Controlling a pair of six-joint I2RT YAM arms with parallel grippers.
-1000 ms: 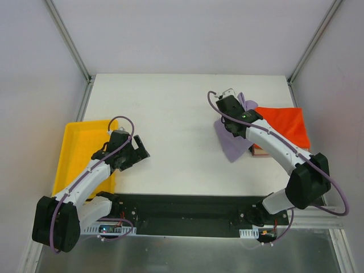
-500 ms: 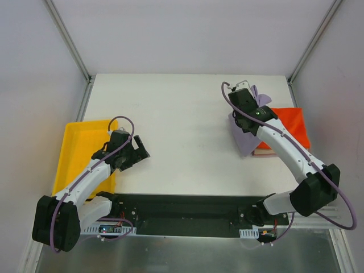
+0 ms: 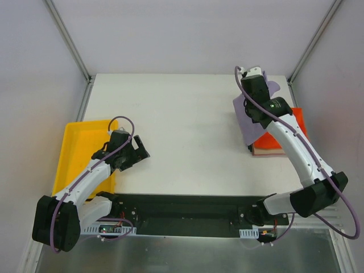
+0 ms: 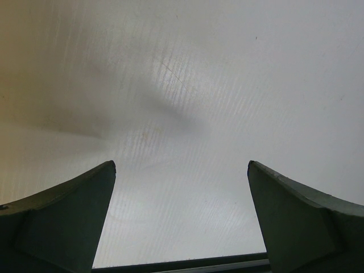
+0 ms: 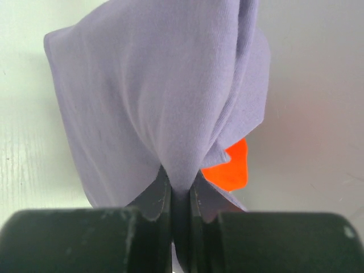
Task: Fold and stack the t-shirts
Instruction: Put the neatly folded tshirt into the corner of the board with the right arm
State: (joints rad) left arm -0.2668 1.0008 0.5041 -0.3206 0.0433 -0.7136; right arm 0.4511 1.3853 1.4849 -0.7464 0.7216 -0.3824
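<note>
We find the right gripper [image 5: 181, 196] clenched on a gathered fold of the lavender t-shirt [image 5: 153, 96]. In the right wrist view the two fingers press together with the cloth pinched between them, and the fabric spreads away from the jaws in loose folds.

In the top view this garment hangs at the far right of the table [image 3: 170, 114], under the raised right arm. Its lower part overlaps the left edge of the orange t-shirt [image 3: 272, 141]. We cannot tell whether the lavender cloth rests on the orange one or hangs just above it.

The orange t-shirt lies folded flat near the right edge of the table. The right arm crosses over it and hides its middle. In the right wrist view a small orange patch shows past the right side of the lavender folds.

The left gripper [image 4: 181, 165] is released: its two fingers stand wide apart with nothing between them, and only bare table surface shows in the gap. In the top view this gripper sits low over the near left part of the table, just beside the right rim of the yellow tray [image 3: 71, 151]. It is well apart from both t-shirts
</note>
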